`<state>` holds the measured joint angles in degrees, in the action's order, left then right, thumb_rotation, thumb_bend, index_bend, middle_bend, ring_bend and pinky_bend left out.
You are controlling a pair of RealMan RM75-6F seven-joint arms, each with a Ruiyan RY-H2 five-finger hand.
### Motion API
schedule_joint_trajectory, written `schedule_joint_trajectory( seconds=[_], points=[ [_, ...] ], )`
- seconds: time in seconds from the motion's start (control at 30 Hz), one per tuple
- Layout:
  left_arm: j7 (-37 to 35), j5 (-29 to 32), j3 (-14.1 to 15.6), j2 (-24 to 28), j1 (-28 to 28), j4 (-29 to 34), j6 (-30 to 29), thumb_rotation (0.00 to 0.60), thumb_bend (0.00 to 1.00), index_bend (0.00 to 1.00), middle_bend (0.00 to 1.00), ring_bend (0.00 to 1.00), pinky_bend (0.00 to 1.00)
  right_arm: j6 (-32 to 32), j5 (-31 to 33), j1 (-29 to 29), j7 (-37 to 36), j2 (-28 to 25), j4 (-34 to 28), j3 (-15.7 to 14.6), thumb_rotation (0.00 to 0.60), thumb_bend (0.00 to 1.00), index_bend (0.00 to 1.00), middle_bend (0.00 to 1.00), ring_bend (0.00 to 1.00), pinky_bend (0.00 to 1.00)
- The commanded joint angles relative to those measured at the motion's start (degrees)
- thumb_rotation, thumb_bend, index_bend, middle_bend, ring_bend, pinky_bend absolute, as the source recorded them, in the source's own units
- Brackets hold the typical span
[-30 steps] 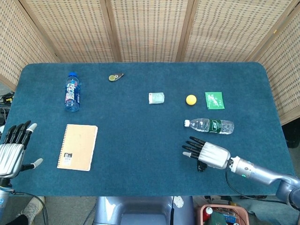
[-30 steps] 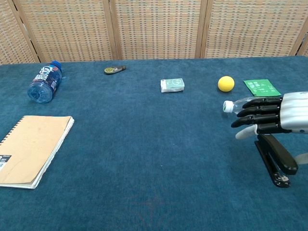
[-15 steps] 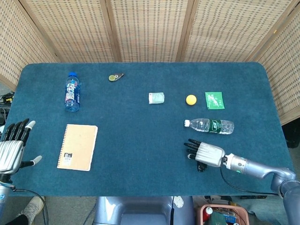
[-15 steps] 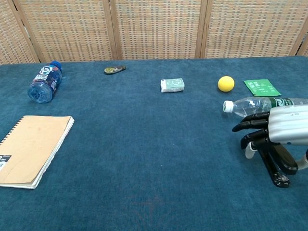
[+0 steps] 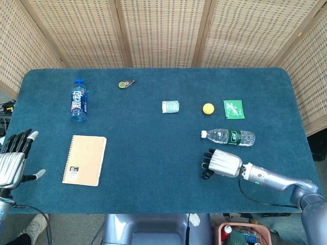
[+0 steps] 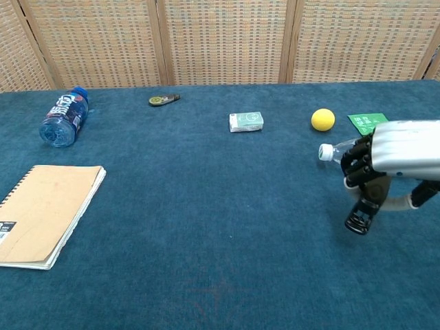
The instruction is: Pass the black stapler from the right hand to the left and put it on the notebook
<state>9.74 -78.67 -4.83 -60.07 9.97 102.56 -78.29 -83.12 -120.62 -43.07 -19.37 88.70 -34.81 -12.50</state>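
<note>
The black stapler (image 6: 362,212) is off the cloth, tilted with one end hanging down below my right hand (image 6: 390,157), which grips its upper part. In the head view that right hand (image 5: 222,163) is near the table's front right, and a bit of the stapler (image 5: 207,174) shows under its fingers. The tan spiral notebook (image 5: 85,160) lies flat at the front left, also in the chest view as notebook (image 6: 42,212). Over the table's left edge my left hand (image 5: 14,163) hovers with its fingers spread and nothing in it.
A clear water bottle (image 5: 228,137) lies just behind the right hand. Further back are a yellow ball (image 5: 208,108), a green packet (image 5: 233,109) and a small white box (image 5: 170,106). A blue bottle (image 5: 78,99) and a small black tag (image 5: 125,83) lie at the back left.
My right hand came down on the stapler lying on the cloth, closed its fingers on it and lifted it, one end now hanging. The left hand barely moved.
</note>
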Motion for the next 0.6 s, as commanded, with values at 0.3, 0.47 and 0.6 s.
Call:
schedule_joint_trajectory(
  seconds=[0.3,0.47,0.6],
  points=[
    [-2.41,0.05,-0.01,1.26,0.8,0.35,1.45,0.6,0.0,0.0,0.0,0.0,0.0,12.03,0.4,-15.57,8.17,-2.16,-16.69,5.03,0.6,0.5,0.58,0.56,0.35,0.47],
    [-4.13,1.05,-0.31,1.79,1.25,-0.44,2.58,0.6,0.0,0.0,0.0,0.0,0.0,21.69,1.85,-21.78,11.6,1.73,-19.59,7.5,0.6,0.5,0.58,0.56,0.35,0.47],
    [-6.29,1.72,-0.35,2.53,1.45,-1.31,3.65,0.6,0.0,0.0,0.0,0.0,0.0,28.04,3.26,-26.63,12.78,7.26,-18.07,9.54,0.6,0.5,0.58,0.56,0.35,0.47]
  ],
)
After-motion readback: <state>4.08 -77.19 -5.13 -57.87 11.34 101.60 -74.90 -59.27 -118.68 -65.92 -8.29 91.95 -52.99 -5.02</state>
